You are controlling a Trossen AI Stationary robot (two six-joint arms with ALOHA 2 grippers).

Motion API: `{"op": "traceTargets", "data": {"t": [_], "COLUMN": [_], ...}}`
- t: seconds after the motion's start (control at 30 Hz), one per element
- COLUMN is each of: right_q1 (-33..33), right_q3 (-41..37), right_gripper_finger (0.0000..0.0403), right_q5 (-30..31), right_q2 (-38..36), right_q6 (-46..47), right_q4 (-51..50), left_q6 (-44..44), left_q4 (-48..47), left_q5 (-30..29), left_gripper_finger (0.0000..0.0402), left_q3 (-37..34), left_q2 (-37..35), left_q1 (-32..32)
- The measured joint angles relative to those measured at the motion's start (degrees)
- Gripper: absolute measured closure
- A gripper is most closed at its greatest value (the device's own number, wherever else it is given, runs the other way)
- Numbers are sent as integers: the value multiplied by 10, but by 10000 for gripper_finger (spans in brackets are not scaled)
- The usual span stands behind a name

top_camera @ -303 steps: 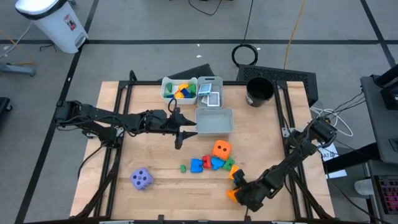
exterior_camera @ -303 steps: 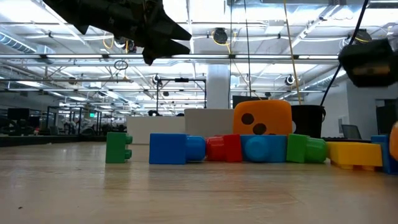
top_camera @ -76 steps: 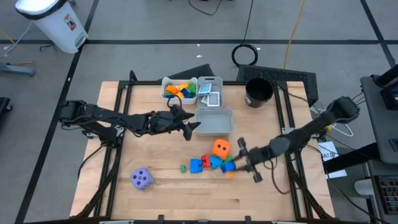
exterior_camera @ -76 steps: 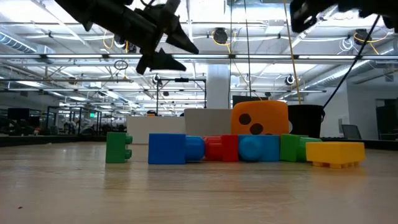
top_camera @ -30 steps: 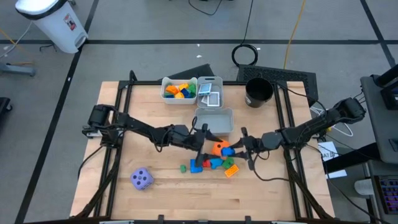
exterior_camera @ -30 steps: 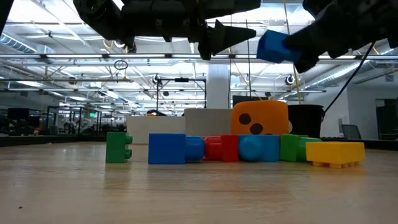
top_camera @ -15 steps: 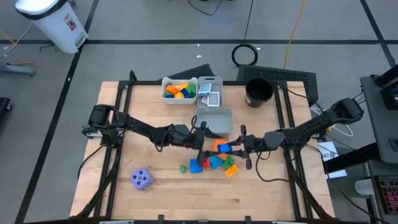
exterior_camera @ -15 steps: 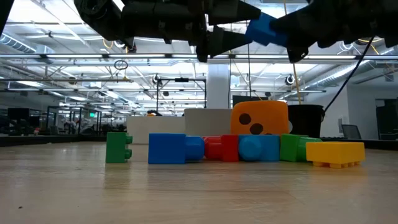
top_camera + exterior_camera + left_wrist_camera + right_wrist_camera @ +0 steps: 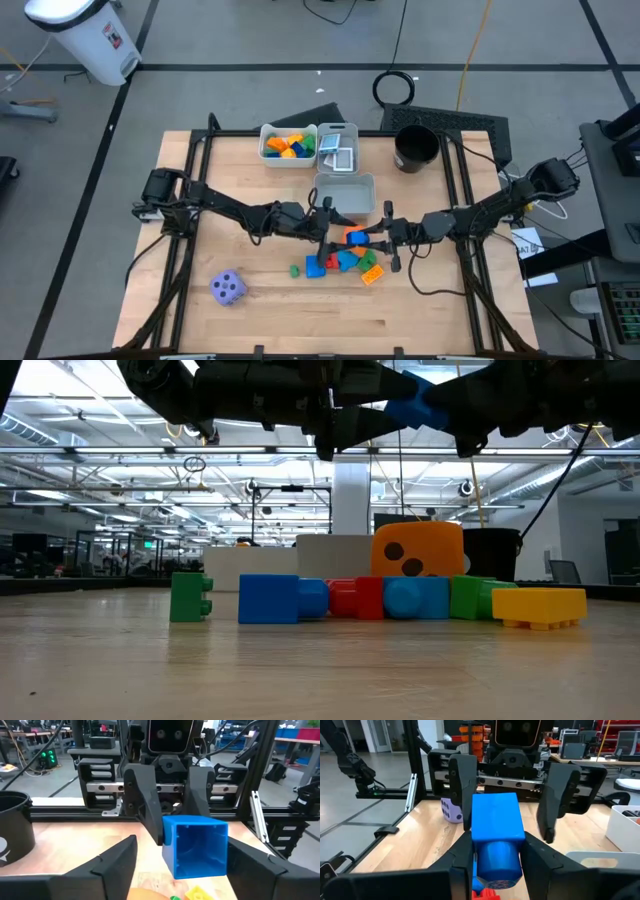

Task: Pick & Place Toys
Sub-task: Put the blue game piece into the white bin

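My right gripper [image 9: 496, 847] is shut on a blue brick [image 9: 495, 820], held in the air above the pile of bricks [image 9: 340, 262] and the orange die [image 9: 420, 550] at the table's middle. My left gripper [image 9: 181, 845] is closing and faces it. Its fingers [image 9: 460, 785] stand on either side of the brick's hollow end [image 9: 197, 842]; I cannot tell whether they touch it. In the high view the two grippers meet at the blue brick [image 9: 358, 239]. A purple die [image 9: 228, 288] lies on the table near the front left. My right gripper pinches the blue brick's two sides [image 9: 476, 837] between its two fingers, at the brick's studded end. The fingers come level from the table's right side. The brick is lifted clear of the pile, its hollow end pointing at my left gripper.
At the table's far side stand a white bin of bricks [image 9: 288, 145], a grey bin of cards [image 9: 337, 150] and a grey bin [image 9: 345, 195] just behind the grippers. A black cup [image 9: 417, 147] is at the far right. The near table is bare wood.
My right gripper has carried the blue brick toward the table's far side and well up, in between my left gripper's open fingers. The brick has stayed clear of the pile. My left gripper has moved toward the table's right and is now closing.
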Motion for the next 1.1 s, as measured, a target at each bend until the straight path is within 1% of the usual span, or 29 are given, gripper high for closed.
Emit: {"op": "traceTargets", "data": {"t": [0.13, 0.23, 0.33, 0.4, 0.5, 0.53, 0.57, 0.67, 0.7, 0.73, 0.8, 0.9, 1.0, 1.1], "right_q1": [0, 0, 0, 0, -1, -1, 0, 3, 5, 4, 10, 16, 20, 20], "right_q3": [0, 0, -1, -1, 1, 1, 0, -1, -1, 1, -1, -1, 0, 0], "right_gripper_finger": [314, 311, 294, 274, 238, 226, 214, 185, 177, 170, 161, 156, 154, 154], "right_q5": [2, 5, 6, 9, 38, 41, 34, 16, 17, 21, 19, 18, 22, 23], "right_q2": [0, 0, -1, -3, -19, -29, -39, -77, -89, -99, -114, -129, -129, -128], "right_q6": [0, 1, 3, 19, 50, 58, 63, 61, 62, 63, 63, 68, 65, 63], "right_q4": [1, 1, 0, -5, -34, -54, -78, -141, -146, -156, -177, -185, -193, -193], "left_q6": [-5, -4, 9, 21, 31, 33, 34, 39, 43, 47, 42, 1, -61, -141], "left_q4": [0, 0, -6, -9, -39, -63, -86, -139, -156, -170, -181, -199, -219, -224], "left_q5": [2, 3, -1, -19, -78, -99, -146, -251, -279, -294, -307, -331, -328, -324], "left_gripper_finger": [171, 222, 276, 278, 278, 278, 278, 278, 278, 278, 278, 278, 278, 278], "left_q3": [0, 1, 8, 12, 13, 14, 14, 16, 13, 8, -2, -24, -54, -84], "left_q2": [0, 0, 0, -2, -32, -51, -68, -111, -123, -134, -153, -179, -182, -176], "left_q1": [0, 0, 0, -1, 1, 1, 2, 11, 13, 16, 34, 85, 143, 205]}}
